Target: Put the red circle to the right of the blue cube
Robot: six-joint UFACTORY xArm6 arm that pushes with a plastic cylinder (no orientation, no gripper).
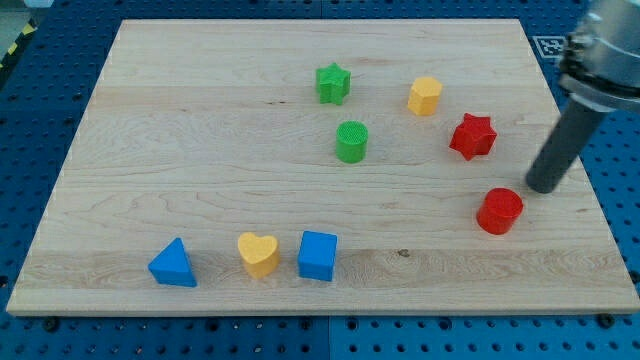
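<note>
The red circle [499, 211] lies on the wooden board at the view's right, a little below the middle. The blue cube [318, 255] sits near the view's bottom, at the centre, far to the left of the red circle. My tip [542, 187] is at the end of the dark rod coming down from the view's top right. It stands just to the upper right of the red circle, a small gap away from it.
A red star [472, 136] lies above the red circle. A yellow hexagon [425, 95], a green star [333, 83] and a green cylinder [352, 141] sit in the upper middle. A yellow heart [258, 253] and a blue triangle [173, 263] lie left of the blue cube.
</note>
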